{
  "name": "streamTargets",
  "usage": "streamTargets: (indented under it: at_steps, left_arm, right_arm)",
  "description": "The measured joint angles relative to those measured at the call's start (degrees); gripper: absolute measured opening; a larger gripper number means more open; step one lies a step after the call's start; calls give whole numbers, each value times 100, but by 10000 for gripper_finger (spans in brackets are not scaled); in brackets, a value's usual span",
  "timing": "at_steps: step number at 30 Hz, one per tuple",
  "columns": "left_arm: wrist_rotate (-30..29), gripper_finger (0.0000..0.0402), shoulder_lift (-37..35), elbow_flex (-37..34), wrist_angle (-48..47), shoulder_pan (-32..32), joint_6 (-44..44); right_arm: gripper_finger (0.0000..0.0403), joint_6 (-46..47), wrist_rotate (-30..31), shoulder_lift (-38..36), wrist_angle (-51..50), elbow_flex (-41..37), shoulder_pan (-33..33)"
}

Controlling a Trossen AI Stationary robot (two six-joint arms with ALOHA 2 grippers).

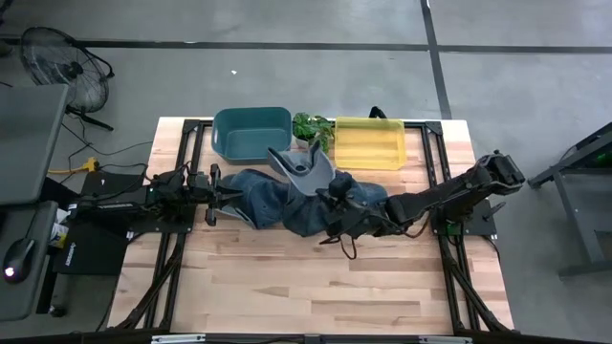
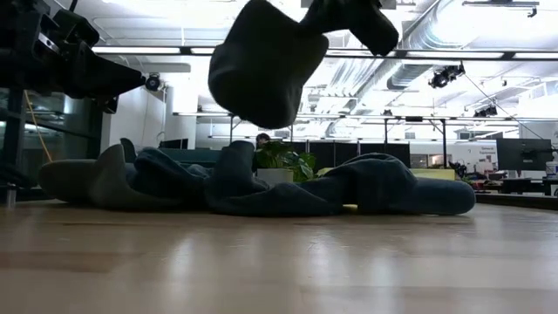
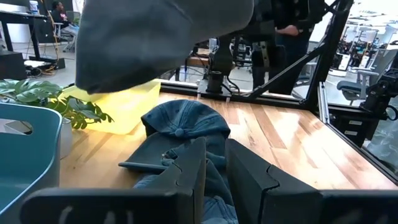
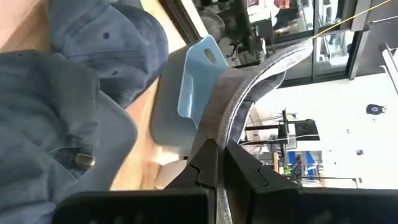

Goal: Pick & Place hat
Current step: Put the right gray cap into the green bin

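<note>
Pinching grey hat [image 1: 304, 166] brim, right gripper [image 4: 220, 155] raised

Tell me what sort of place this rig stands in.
Probably a robotics lab or workshop in an open-plan industrial hall. The wooden table stands on a bare concrete floor, a floor fan sits nearby, and the low view shows exposed ceiling ducts over rows of desks.

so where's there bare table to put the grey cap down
The wide strip of bare wooden table in front of the blue denim hats is free. The back edge is crowded: teal bin, potted plant, yellow bin. Both bins look empty.
</note>
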Motion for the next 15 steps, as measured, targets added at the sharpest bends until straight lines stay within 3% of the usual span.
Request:
streamTargets:
  at_steps: [15]
  left_arm:
    - [11, 60, 0, -1, 4, 0, 0]
  right_arm:
    - [3, -150, -134, 0, -39, 406, -4]
